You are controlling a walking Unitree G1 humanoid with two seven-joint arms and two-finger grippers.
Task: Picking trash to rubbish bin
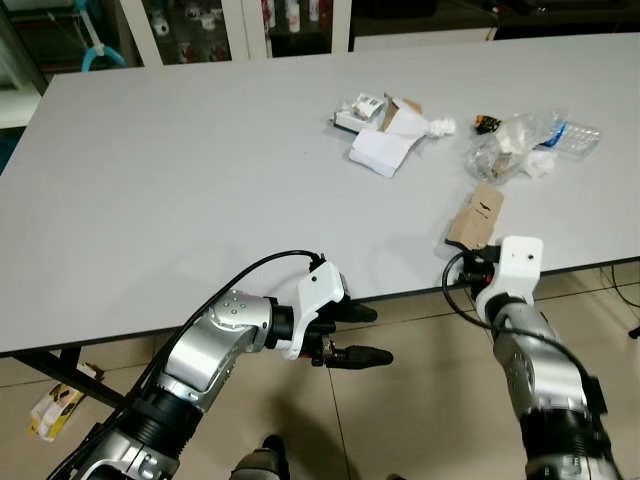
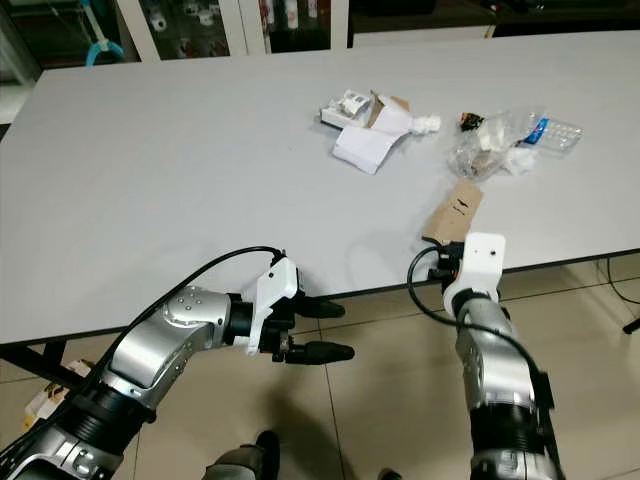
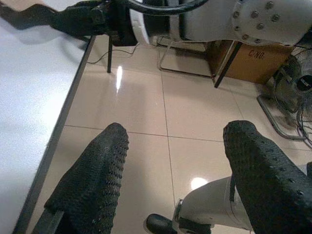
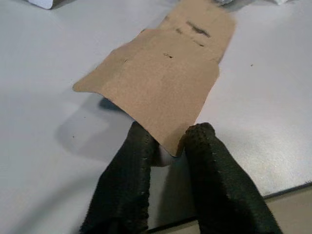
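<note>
Brown cardboard box (image 3: 253,58) on the floor beside a fan reads "C/NO." Print on the surface's trash is too small to read.

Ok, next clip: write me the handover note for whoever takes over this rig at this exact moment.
Right gripper: shut on the near edge of the brown cardboard piece, which lies by the near edge of the grey table.
Left gripper: open, holding nothing, just beyond the near table edge over the tiled floor.
Further back on the table: torn white and brown packaging and a heap of clear plastic wrappers.
Done: cardboard gripped.
Left: carry it to a bin, then clear the two heaps.
</note>
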